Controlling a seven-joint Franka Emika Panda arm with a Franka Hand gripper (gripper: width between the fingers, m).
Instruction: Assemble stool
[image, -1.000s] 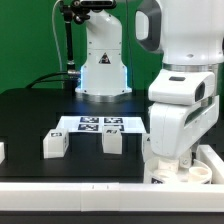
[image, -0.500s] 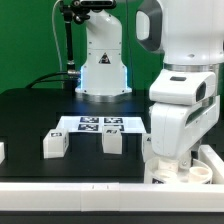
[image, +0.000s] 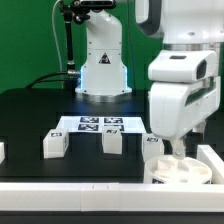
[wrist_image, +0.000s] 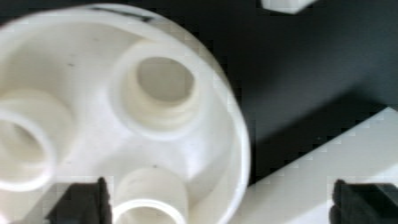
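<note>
Jaws: spread wide on the two-finger gripper (wrist_image: 222, 200), with nothing clamped between them.
Wrist view only: the round white plastic disc seat (wrist_image: 107, 110) lies flat, and its raised cylindrical sockets (wrist_image: 164, 85) face up. One dark fingertip (wrist_image: 80, 200) stands in front of the seat. The other stands past the seat's rim, over the white rail.
Exterior view only: the gripper (image: 170, 150) hangs directly over the seat (image: 185, 168), near the table's front edge on the exterior view's right. Whether it touches the seat cannot be told.
Surroundings: a white block leg bearing a square marker tag (image: 54, 143) and a second leg (image: 113, 141) stand apart from each other, just in front of the marker board (image: 98, 124). A third tagged white piece (image: 152, 142) sits just beside the gripper, partly hidden by it. A white rail (image: 212, 158) runs beside the seat.
Materials: the seat is smooth, slightly glossy plastic with a rounded rim. The legs are blocky and matte. The table is flat black.
</note>
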